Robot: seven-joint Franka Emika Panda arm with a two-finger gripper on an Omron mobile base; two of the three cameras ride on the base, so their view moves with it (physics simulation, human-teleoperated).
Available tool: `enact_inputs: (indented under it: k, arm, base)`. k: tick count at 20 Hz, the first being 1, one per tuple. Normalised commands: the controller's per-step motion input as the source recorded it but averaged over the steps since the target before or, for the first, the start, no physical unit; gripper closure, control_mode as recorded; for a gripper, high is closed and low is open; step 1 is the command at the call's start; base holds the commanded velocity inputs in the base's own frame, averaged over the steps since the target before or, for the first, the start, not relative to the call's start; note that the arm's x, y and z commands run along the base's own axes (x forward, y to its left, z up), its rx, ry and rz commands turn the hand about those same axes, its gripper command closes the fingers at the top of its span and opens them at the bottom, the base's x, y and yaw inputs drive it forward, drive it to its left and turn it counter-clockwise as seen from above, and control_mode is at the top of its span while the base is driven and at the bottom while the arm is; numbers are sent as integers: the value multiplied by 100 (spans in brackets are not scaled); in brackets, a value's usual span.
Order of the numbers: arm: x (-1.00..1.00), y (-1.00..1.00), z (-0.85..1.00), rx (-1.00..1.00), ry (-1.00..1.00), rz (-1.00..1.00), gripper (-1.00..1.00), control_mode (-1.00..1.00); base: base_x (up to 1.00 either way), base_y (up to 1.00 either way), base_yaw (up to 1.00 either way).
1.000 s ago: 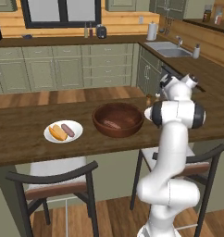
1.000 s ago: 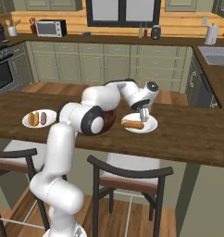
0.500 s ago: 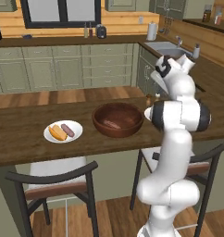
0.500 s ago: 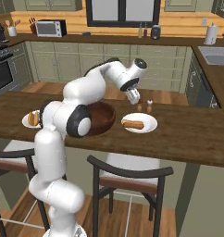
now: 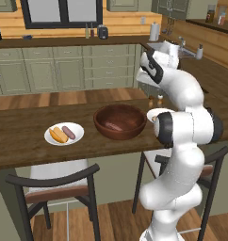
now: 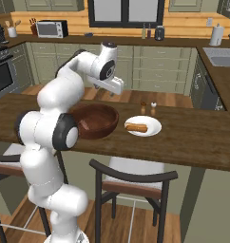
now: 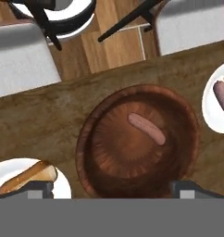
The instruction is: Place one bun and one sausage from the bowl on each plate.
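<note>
A long dark-brown wooden surface point(image 5: 21, 136) is running across the kitchen, with dark metal-framed chairs with pale grey seats point(image 5: 57, 181) standing along its near side. Sage-green panelled cabinets point(image 5: 64, 66) are lining the far wall under a dark countertop point(image 5: 64, 42), below honey-coloured wood panelling and a black-framed window point(image 6: 124, 12). A silver microwave point(image 6: 52, 28) is sitting at the left (beside a dark oven point(image 6: 2, 76)). Warm wooden floorboards point(image 5: 64, 98) are showing between.

Both base views look forward and down from behind the arm, one from its left side and one from its right. They share the long dark wooden counter point(image 5: 21, 136) and the large round reddish-brown wooden bowl point(image 6: 94, 121). The hand view looks straight down into this bowl point(image 7: 132, 143) from above, rather near.
</note>
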Motion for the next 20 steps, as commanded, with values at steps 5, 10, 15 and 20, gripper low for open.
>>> enact_inputs:
  k: [5,10,15,20]
  arm:
    - [-16,80,-39,-10,-8,49,-100,-100]
    - [22,52,-59,-5,0,48,-100,-100]
    - [34,40,-61,-6,3,34,-100,-100]
    - [54,9,-65,-7,1,27,-100,-100]
  base:
    - [0,0,0]
    - [0,0,0]
    - [0,0,0]
    - [0,0,0]
